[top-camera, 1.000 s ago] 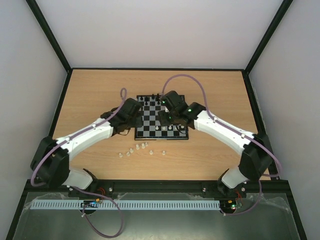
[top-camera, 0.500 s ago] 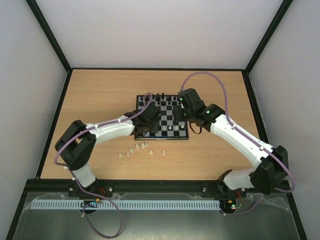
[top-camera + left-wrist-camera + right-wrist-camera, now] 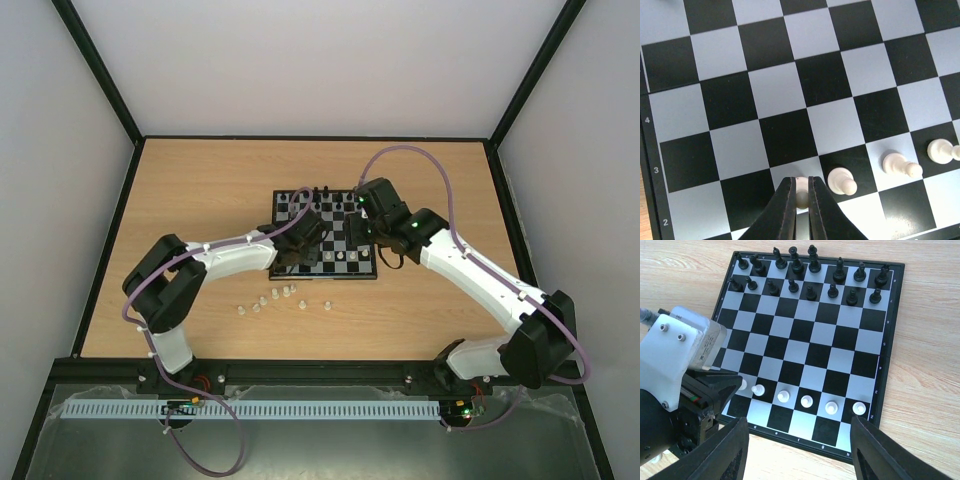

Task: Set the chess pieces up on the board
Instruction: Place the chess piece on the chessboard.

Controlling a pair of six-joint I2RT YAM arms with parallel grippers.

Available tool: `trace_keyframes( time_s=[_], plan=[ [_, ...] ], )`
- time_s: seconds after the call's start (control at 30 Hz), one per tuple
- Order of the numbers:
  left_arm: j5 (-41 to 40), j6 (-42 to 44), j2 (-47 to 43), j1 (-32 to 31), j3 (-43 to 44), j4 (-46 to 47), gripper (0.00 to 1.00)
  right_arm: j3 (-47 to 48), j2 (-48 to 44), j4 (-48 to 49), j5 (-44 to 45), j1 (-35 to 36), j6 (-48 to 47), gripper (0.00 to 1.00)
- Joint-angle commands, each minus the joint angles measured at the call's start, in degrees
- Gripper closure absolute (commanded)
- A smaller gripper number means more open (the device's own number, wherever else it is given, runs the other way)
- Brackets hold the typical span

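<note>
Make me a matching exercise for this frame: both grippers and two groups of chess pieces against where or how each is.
1 left gripper
2 right gripper
3 black pieces
4 loose white pieces

A on the table, before the board
B open above the board
C shut on a white pawn
D on the board's far two rows

Pairs: 1-C, 2-B, 3-D, 4-A

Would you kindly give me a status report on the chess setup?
Left gripper shut on white pawn at the board. Right gripper open, empty. Nothing in the way.
</note>
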Motion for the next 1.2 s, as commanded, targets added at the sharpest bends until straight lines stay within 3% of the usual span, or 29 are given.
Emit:
trace_keyframes(
  time_s=[0.0, 0.97, 1.07, 1.17],
  plan=[
    [-2.19, 0.43, 0.96, -0.30, 1.82, -0.54, 0.97, -0.80, 0.48, -1.17, -0.70, -0.25, -0.11, 0.44],
    [-1.97, -1.38, 1.44, -0.73, -0.46, -0.30, 0.91, -1.66, 1.52, -0.23, -2.95, -0.21, -0.33, 0.44],
    [-1.84, -1.35, 1.41, -0.76, -0.53, -0.32, 0.87, -1.59, 1.66, -0.15, -3.11, -0.25, -0.30, 0.44],
    [-1.93, -1.48, 1.16, -0.77, -0.68, -0.36, 0.77, -1.49, 1.93, -0.21, -3.50, -0.29, -0.33, 0.44]
  ],
)
